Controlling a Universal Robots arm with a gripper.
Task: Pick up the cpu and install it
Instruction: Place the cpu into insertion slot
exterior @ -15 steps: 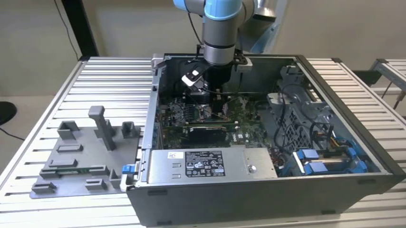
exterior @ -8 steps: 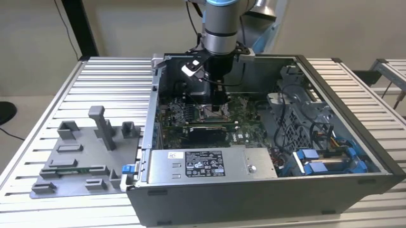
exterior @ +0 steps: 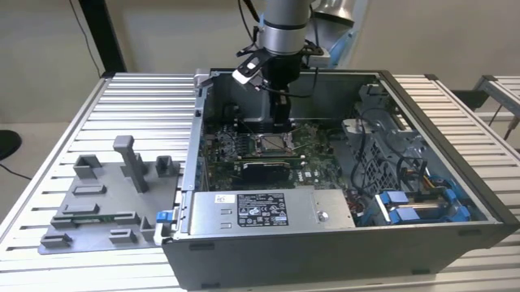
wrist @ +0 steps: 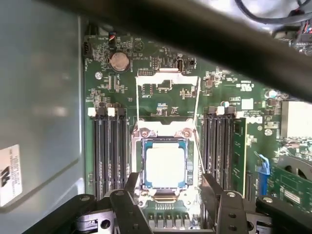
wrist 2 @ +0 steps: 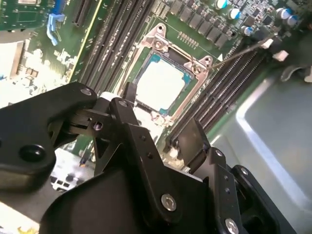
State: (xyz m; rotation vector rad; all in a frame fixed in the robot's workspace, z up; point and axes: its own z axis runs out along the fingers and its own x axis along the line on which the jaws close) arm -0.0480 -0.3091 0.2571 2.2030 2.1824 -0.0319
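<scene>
Gripper [wrist: 170,187] spread wide, empty, over cpu [wrist: 165,165] lying in socket [wrist: 146,132], prob. seated. Gripper hides one socket edge. Case [exterior: 325,243] on ribbed table [exterior: 138,103].

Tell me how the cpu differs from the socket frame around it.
The cpu has a plain, pale silver-white top, while the socket frame is bare grey metal with screws and cut-outs. The cpu is the smaller of the two and lies inside the socket frame, which surrounds it. Both are roughly square, lie flat on the green motherboard and sit between the memory slots.
</scene>
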